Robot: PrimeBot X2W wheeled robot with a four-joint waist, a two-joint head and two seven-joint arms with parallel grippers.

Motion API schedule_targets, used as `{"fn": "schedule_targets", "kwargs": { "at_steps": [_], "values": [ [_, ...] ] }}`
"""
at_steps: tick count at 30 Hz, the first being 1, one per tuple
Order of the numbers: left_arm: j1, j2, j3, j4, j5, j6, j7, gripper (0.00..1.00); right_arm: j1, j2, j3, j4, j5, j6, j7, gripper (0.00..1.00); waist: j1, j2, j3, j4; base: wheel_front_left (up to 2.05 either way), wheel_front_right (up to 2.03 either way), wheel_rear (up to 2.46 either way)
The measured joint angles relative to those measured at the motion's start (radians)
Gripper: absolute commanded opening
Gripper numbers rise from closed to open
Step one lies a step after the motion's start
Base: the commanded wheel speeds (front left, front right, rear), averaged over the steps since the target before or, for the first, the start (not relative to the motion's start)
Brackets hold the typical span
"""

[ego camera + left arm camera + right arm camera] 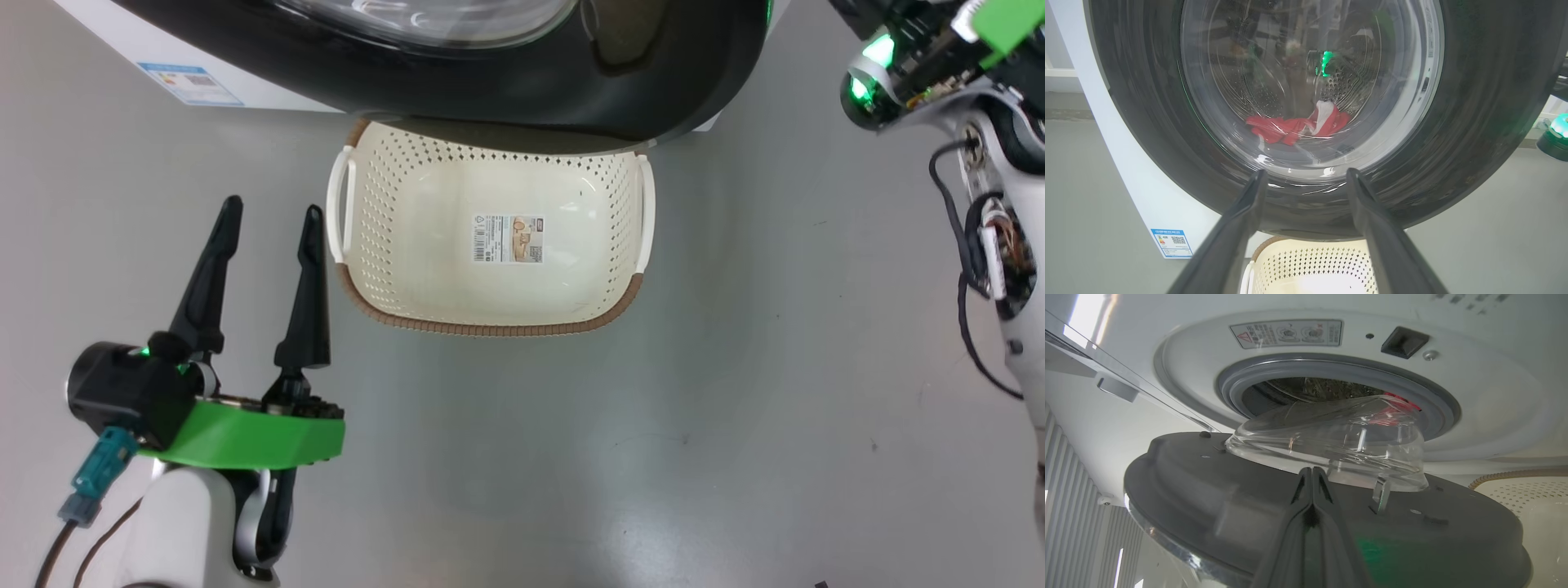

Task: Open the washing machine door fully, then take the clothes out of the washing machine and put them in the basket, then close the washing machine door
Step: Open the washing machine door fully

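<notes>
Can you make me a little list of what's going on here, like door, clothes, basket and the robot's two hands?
door: washing machine door partly open, hanging over the far end of the basket
clothes: red clothes lying in the drum, seen through the glass
basket: no clothes in it, just a paper label on its floor
left: left gripper fingers open, holding nothing
right: right gripper fingers shut together, by the door's inner side

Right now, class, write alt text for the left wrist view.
Red clothes lie in the drum, seen through the glass of the black-rimmed washing machine door. The open left gripper points at it, above the cream basket.
</notes>
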State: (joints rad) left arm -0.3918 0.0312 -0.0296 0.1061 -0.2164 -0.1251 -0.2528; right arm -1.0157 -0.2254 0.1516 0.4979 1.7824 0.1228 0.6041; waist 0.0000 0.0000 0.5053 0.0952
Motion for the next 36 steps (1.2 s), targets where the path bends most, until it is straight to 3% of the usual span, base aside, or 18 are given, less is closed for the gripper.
{"fn": "schedule_targets", "kwargs": {
  "at_steps": [14, 36],
  "values": [
    [0.004, 0.0, -0.007, 0.004, -0.028, 0.0, 0.0, 1.0, -0.073, -0.054, 0.167, 0.048, -0.023, 0.0, 0.188, 0.0, 0.0, 0.0, -0.041, 0.011, 0.0, 0.0, 0.0],
    [0.152, 0.001, -0.007, 0.018, -0.041, 0.007, -0.001, 1.0, 0.221, 0.016, 0.263, -0.077, 0.01, 0.0, 0.177, 0.0, 0.0, 0.0, -0.243, 0.086, 0.0, 0.0, 0.0]
  ]
}}
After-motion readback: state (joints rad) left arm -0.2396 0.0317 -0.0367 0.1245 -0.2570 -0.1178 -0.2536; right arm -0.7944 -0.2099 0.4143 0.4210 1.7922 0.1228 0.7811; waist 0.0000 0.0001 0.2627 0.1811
